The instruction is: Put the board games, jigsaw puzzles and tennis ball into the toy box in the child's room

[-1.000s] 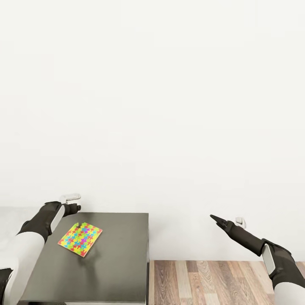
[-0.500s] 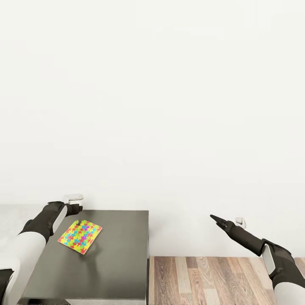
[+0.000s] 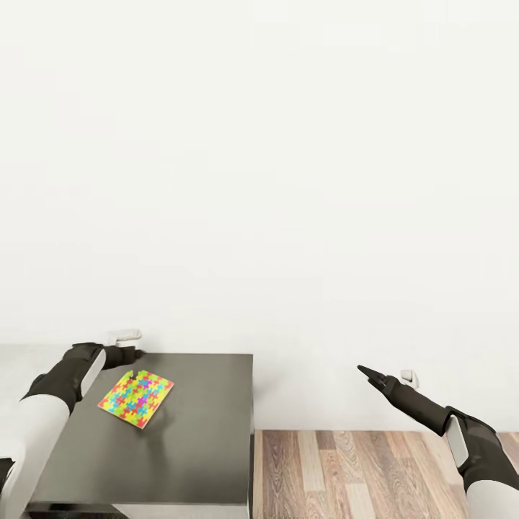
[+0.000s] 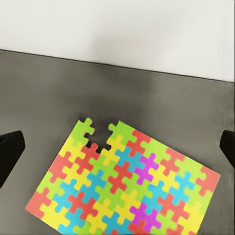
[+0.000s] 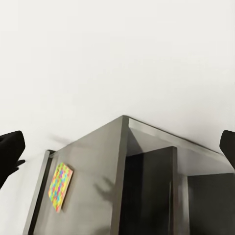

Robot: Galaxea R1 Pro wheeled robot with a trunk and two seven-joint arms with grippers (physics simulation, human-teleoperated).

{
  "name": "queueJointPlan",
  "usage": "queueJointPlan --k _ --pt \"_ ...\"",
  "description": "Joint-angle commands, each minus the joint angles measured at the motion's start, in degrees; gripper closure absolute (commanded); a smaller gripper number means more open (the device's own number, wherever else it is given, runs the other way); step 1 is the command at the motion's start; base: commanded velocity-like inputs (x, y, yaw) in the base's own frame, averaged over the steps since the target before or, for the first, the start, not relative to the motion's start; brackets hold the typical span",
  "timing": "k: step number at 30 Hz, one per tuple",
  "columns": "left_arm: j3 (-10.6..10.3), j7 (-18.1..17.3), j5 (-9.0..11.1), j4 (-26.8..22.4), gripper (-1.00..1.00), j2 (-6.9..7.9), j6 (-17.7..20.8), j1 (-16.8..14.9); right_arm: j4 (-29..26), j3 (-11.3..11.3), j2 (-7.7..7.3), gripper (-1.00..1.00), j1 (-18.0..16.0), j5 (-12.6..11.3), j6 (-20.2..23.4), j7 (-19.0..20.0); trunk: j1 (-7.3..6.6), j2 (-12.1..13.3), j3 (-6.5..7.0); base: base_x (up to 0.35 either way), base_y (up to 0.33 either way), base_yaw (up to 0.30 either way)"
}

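One jigsaw puzzle [image 3: 136, 398] lies flat on the dark grey cabinet section of the table [image 3: 194, 447], a notch cut into its far edge. My left gripper [image 3: 132, 355] hovers just beyond that far edge, open. In the left wrist view the puzzle [image 4: 122, 181] sits below and between the two dark fingertips [image 4: 10, 154], untouched. My right gripper [image 3: 365, 372] hangs open over the floor to the right of the cabinet, holding nothing. From the right wrist view the puzzle [image 5: 59, 186] is small on the cabinet top [image 5: 93, 171].
A plain white wall [image 3: 288, 180] rises straight behind the cabinet. Brown wood-plank floor [image 3: 360, 476] runs to the right of the cabinet's right edge. A paler stretch of desk top [image 3: 25, 355] adjoins the cabinet on the left.
The head view has shifted a little, so table and floor sit higher in the picture. My left gripper has sunk closer to the cabinet top by the puzzle's far edge. The right arm is unchanged.
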Motion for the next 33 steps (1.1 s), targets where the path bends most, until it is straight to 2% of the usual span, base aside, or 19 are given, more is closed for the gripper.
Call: queueJointPlan --k 1,3,6,10,33 --pt "0.23 -3.25 0.39 -0.07 -1.00 1.10 0.46 -0.03 0.00 -0.09 0.00 -1.00 -0.06 -0.25 0.54 0.09 0.03 -0.13 -0.22 0.000 0.000 0.000" --pt "0.28 -8.62 0.43 -0.07 -1.00 2.97 0.55 -0.03 0.02 -0.10 0.00 -1.00 -0.06 -0.25 0.54 0.09 0.03 -0.13 -0.41 0.000 0.000 0.000" --pt "0.25 -11.86 0.44 -0.03 -1.00 3.96 0.47 -0.03 0.01 -0.10 0.00 -1.00 -0.06 -0.25 0.54 0.09 0.03 -0.13 -0.69 0.000 0.000 0.000" --pt "0.23 -12.81 0.41 0.01 -1.00 4.29 0.24 -0.03 0.00 -0.10 0.00 -1.00 -0.06 -0.27 0.54 0.09 0.03 -0.13 -1.07 0.000 0.000 0.000" --pt "0.16 -12.70 0.31 0.09 -1.00 4.36 -0.73 -0.03 -0.01 -0.10 0.00 -1.00 -0.01 -0.25 0.54 0.05 0.03 -0.13 -3.22 0.000 0.000 0.000"
